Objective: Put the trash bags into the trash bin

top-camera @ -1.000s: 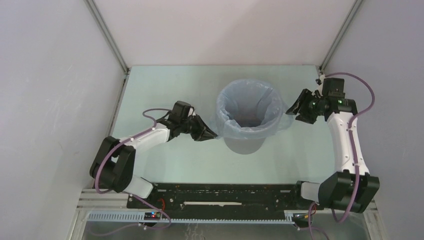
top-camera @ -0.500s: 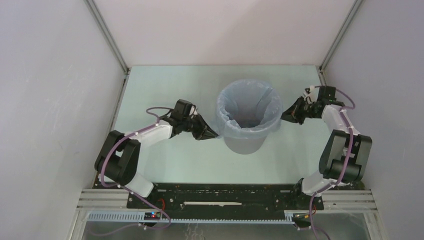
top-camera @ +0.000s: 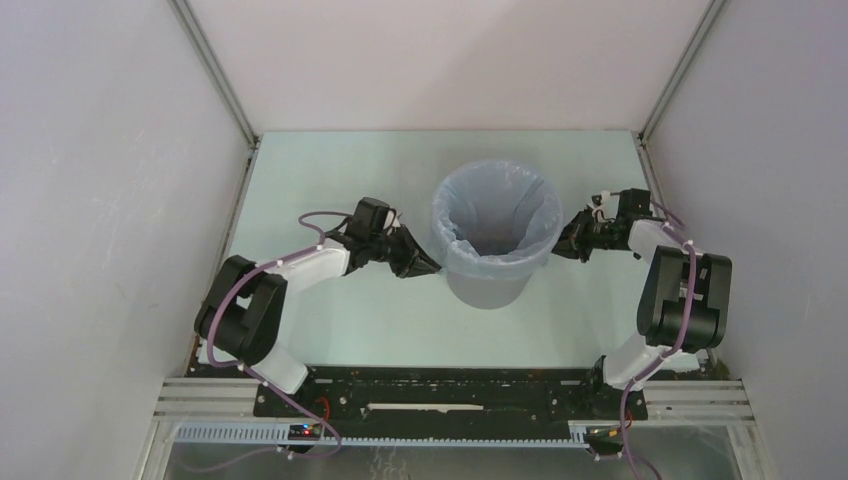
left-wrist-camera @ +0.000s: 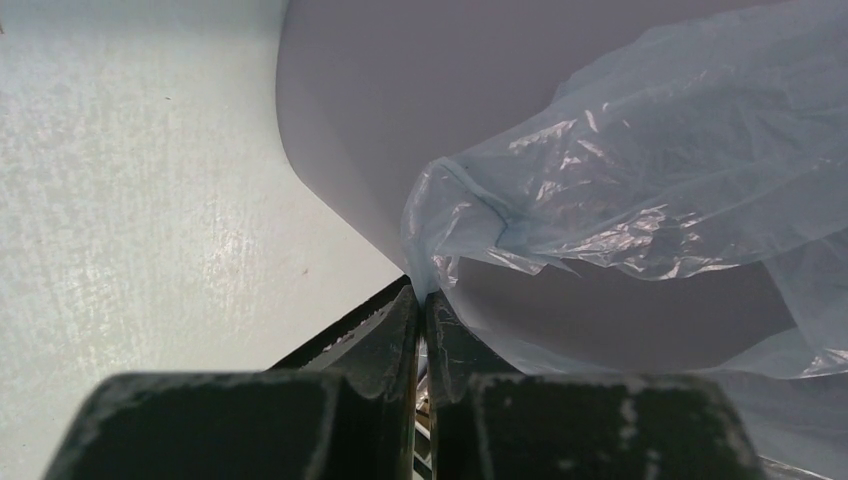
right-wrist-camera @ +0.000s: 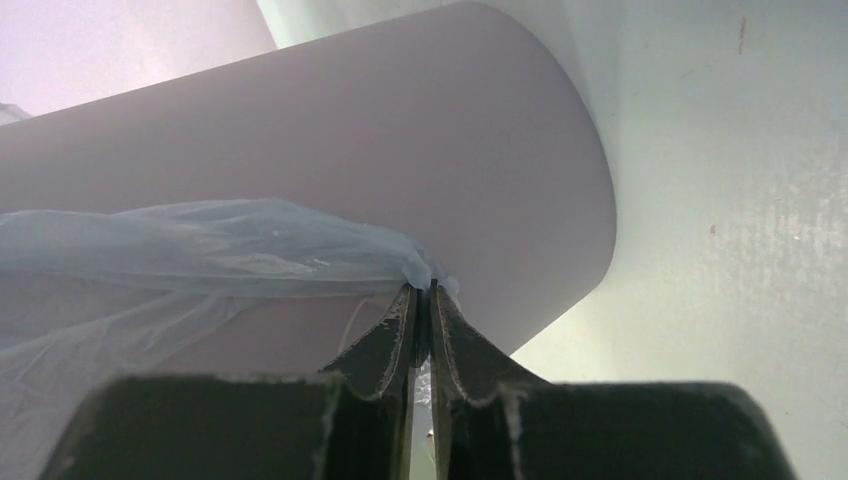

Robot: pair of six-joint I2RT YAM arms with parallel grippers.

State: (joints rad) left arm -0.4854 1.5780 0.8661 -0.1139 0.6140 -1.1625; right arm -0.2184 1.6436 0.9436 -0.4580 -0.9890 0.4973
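The grey trash bin (top-camera: 489, 288) stands upright mid-table. The pale-blue translucent trash bag (top-camera: 495, 212) lines it, its mouth folded over the round rim. My left gripper (top-camera: 432, 270) is shut on the bag's edge at the bin's left side; the left wrist view shows the film (left-wrist-camera: 640, 190) pinched at the fingertips (left-wrist-camera: 420, 296) against the bin wall (left-wrist-camera: 380, 110). My right gripper (top-camera: 562, 247) is shut on the bag's edge at the bin's right side; the right wrist view shows the film (right-wrist-camera: 200, 250) pinched at the tips (right-wrist-camera: 421, 289) beside the bin wall (right-wrist-camera: 400, 130).
The pale-green table (top-camera: 330, 330) is boxed in by white walls with metal corner posts (top-camera: 215, 70). A black rail (top-camera: 430, 385) with both arm bases runs along the near edge.
My right arm swung down and in from the right, and its gripper closed on the bag's right edge. My left gripper stayed shut on the left edge, shifting slightly.
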